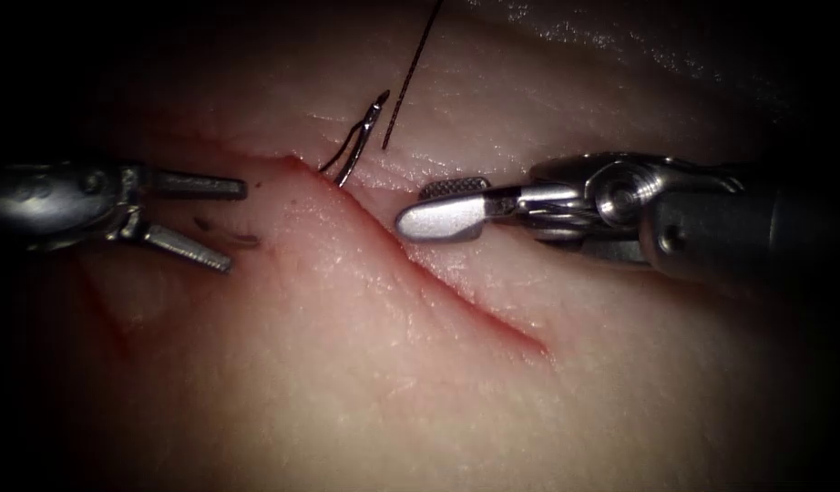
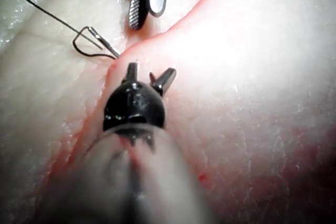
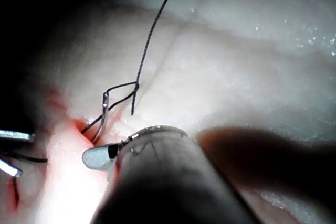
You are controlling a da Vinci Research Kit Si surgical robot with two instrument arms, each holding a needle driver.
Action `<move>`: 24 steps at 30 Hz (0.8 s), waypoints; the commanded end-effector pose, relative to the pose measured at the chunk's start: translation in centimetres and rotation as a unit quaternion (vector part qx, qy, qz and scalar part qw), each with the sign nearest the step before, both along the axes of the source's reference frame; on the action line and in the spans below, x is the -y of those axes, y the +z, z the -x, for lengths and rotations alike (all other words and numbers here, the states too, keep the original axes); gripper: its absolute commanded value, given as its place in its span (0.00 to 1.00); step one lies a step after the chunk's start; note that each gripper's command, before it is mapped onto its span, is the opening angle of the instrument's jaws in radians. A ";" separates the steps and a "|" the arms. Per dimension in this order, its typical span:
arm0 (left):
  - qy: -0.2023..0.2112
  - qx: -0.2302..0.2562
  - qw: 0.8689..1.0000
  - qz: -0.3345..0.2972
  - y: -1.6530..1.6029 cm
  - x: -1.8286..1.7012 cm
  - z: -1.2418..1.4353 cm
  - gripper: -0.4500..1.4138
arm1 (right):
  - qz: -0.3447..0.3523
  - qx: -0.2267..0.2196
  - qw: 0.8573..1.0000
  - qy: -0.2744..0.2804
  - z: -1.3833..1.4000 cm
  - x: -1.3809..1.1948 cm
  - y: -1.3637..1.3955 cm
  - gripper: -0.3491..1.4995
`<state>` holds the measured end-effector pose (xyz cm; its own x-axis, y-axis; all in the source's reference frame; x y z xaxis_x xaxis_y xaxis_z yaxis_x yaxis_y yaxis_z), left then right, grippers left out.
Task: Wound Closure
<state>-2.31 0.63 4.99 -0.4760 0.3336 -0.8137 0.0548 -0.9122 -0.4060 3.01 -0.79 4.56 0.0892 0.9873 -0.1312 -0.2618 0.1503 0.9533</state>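
The curved needle (image 1: 358, 146) stands in the tissue (image 1: 347, 383) at the right lip of the cut (image 1: 456, 292), near its upper end, with its tail up and free of both tools. Dark thread (image 1: 411, 64) runs from the tail up and out of view. My left tool (image 1: 234, 227) is left of the cut, jaws open and holding nothing; the left wrist view shows it (image 2: 148, 75) the same. My right tool (image 1: 438, 205) lies right of the cut just below the needle (image 3: 101, 119), jaws slightly open and holding nothing. One of its jaws (image 3: 97, 157) is seen near the needle's base.
Red fluid (image 1: 493, 323) lines the cut, and a faint red streak (image 1: 106, 310) marks the tissue at lower left. Small dark spots (image 1: 247, 240) sit on the tissue beside the left tool's upper jaw. The tissue rises to a pale ridge (image 1: 620, 46) at the back.
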 end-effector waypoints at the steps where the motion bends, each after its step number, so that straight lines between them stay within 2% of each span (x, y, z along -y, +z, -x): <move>1: 0.004 0.003 1.000 -0.001 0.08 0.03 0.04 0.46 | 0.006 -0.001 1.000 -0.001 -0.07 -0.03 0.01 0.71; 4: 0.023 0.016 1.000 -0.013 0.21 0.11 0.03 0.46 | 0.010 -0.013 1.000 0.004 -0.06 -0.06 -0.04 0.69; 7: 0.018 0.065 0.997 -0.040 0.28 0.16 0.00 0.46 | 0.015 -0.017 1.000 0.005 -0.07 -0.07 -0.06 0.66; 8: 0.009 0.107 0.993 -0.048 0.28 0.15 0.00 0.46 | 0.018 -0.019 1.000 0.005 -0.07 -0.07 -0.07 0.66; 13: 0.006 0.159 0.986 -0.054 0.25 0.10 0.08 0.42 | 0.023 -0.020 1.000 0.005 -0.08 -0.07 -0.07 0.62; 18: 0.009 0.165 0.985 -0.050 0.37 0.08 0.15 0.41 | 0.023 -0.022 0.999 0.004 -0.10 -0.06 -0.08 0.60; 24: 0.013 0.156 0.986 -0.061 0.71 0.14 0.11 0.39 | 0.023 -0.026 0.999 0.004 -0.13 -0.05 -0.10 0.60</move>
